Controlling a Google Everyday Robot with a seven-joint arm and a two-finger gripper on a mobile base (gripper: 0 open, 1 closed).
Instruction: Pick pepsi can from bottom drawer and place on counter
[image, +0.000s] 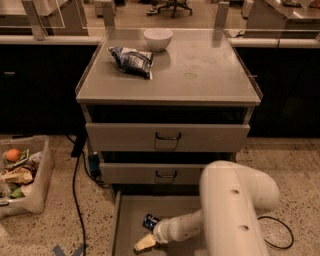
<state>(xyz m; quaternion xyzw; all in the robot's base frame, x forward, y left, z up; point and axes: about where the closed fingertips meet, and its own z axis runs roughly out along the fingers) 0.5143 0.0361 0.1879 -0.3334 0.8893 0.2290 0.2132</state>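
Cream jaws near dark blue pepsi can (150, 220) in grey bottom drawer (172, 206); grey counter (200, 75), white bowl (158, 39).

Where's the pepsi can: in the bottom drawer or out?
In. The pepsi can sits on the bottom drawer floor, gripper low beside it.
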